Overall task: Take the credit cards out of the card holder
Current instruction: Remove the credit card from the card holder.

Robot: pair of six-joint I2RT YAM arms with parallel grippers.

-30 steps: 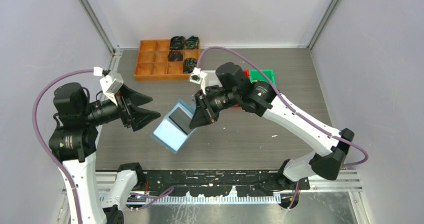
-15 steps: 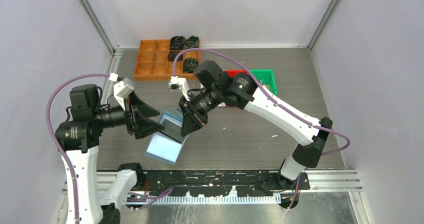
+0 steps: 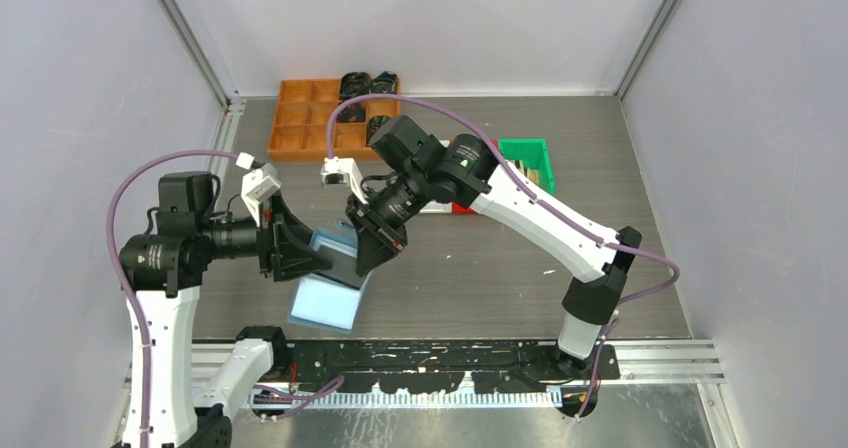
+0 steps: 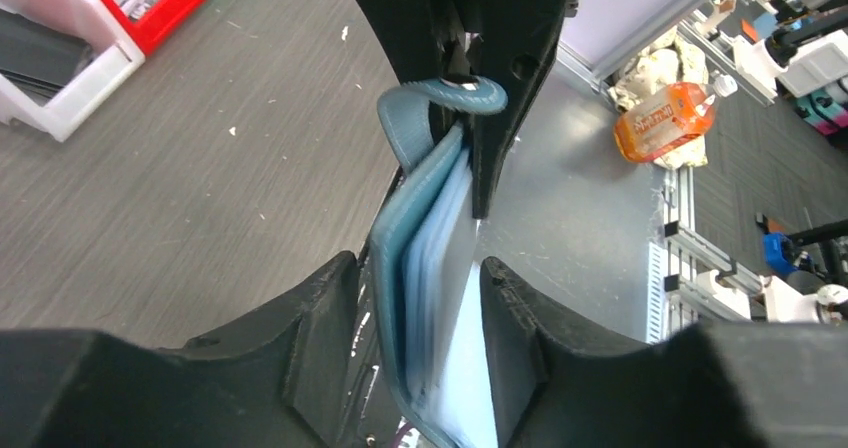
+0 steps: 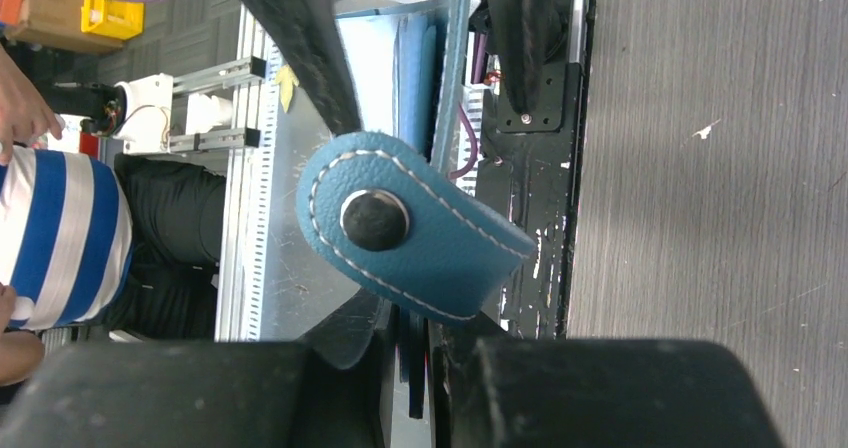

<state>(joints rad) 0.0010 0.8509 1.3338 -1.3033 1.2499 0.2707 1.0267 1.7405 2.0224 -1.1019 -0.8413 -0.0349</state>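
Observation:
The light blue card holder (image 3: 322, 303) hangs in the air, half open, between my two grippers. My right gripper (image 3: 366, 252) is shut on its top edge, next to the tab loop (image 5: 420, 238) with a dark snap. My left gripper (image 3: 306, 254) is open, with one finger on each side of the holder's (image 4: 400, 258) edge, and small gaps show at both fingers. Pale leaves or cards (image 4: 445, 238) stand inside the holder. I cannot tell the cards apart. A dark patch (image 3: 343, 265) inside the fold may be the dark grey card.
An orange compartment tray (image 3: 310, 118) with dark items stands at the back left. A red bin (image 3: 468, 148) and a green bin (image 3: 526, 154) stand behind the right arm, and a white bin (image 4: 50, 78) stands next to them. The black front rail (image 3: 450, 358) runs under the holder.
The right arm has carried the holder left and toward the front edge. The left gripper has moved in, and its open fingers now straddle the holder's edge.

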